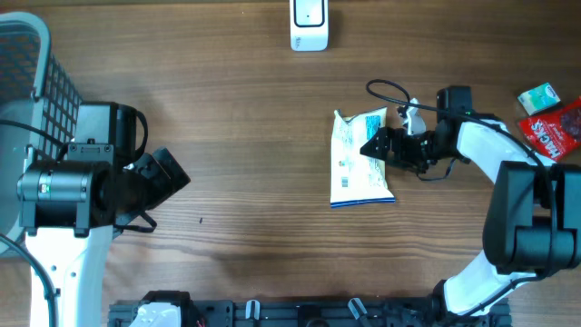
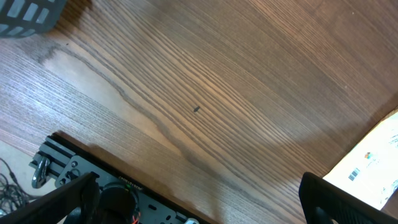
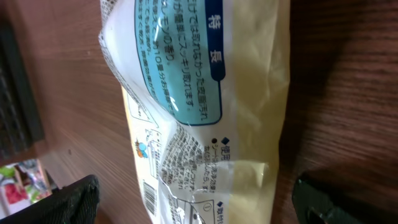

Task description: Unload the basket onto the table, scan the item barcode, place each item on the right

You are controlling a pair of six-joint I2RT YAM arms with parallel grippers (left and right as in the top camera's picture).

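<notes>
Showing white-and-blue printed plastic pouch (image 1: 361, 156) lying flat on brown wooden table (image 1: 254, 109), barcode facing up. Poising right gripper (image 1: 374, 150) over pouch's right edge, fingers spread wide, pinching nothing. Resting left gripper (image 1: 168, 182) well left of pouch, fingers likewise spread. Showing white boxy scanner (image 1: 309, 24) beyond pouch, well apart.

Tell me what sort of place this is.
Probably a mock shop checkout on a wooden table: a white scanner-like device stands at the far edge, a grey mesh basket sits at the left, and a barcoded blue-and-white pouch lies mid-table.
</notes>
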